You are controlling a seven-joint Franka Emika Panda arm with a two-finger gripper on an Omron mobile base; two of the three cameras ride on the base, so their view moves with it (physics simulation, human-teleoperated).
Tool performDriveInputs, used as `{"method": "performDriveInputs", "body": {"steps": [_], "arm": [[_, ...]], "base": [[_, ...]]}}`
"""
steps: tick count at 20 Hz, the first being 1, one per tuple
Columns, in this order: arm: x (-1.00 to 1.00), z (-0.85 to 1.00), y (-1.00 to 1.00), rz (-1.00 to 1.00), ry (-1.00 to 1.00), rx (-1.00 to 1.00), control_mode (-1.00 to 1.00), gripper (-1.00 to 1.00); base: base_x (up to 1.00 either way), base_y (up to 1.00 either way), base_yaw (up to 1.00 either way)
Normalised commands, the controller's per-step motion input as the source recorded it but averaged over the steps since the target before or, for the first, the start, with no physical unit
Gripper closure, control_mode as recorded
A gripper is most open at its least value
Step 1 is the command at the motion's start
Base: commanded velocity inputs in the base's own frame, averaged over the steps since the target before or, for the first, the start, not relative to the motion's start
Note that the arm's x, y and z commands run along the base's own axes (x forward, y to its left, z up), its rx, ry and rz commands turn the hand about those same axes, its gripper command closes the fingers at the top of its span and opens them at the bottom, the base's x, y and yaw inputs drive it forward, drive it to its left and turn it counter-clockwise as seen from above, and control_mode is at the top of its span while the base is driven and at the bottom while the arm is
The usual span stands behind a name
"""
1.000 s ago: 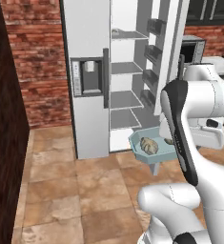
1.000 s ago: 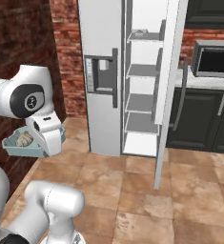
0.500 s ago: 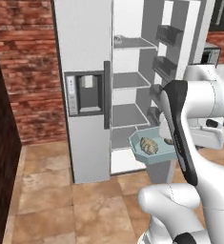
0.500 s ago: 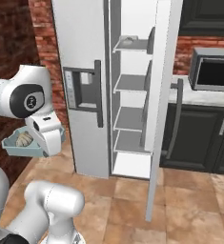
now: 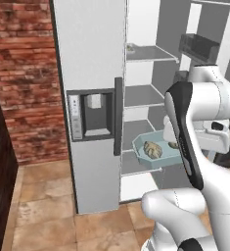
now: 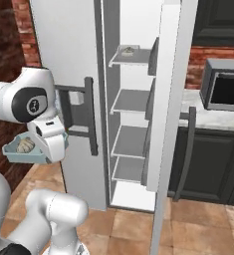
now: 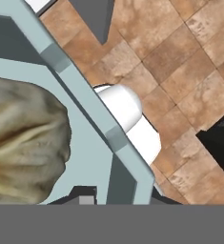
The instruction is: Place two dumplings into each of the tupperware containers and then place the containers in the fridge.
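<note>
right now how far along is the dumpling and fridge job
Done: one tupperware container already sits on the top shelf of the open fridge. In hand: the hand grips a second container holding dumplings, carried in front of the shelves. Left: set it on a shelf and let go.

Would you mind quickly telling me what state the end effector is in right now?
End effector: closed on the rim of the container, which carries dumplings in front of the open fridge.

Tupperware container [image 5: 158, 156] looked smooth translucent plastic, dumpling [image 5: 151, 148] matt and wrinkled, fridge [image 5: 89, 63] satin-smooth, floor [image 5: 48, 215] mottled stone tile.
</note>
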Motion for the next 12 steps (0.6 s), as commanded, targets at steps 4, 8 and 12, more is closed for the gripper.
{"method": "performDriveInputs", "body": {"steps": [4,8,12], "arm": [[0.0,0.0,0.0,0.0,0.0,0.0,1.0,1.0],[0.0,0.0,0.0,0.0,0.0,0.0,1.0,1.0],[0.0,0.0,0.0,0.0,0.0,0.0,1.0,1.0]], "base": [[0.47,-0.45,0.06],[0.34,-0.3,0.02],[0.41,-0.42,-0.07]]}}
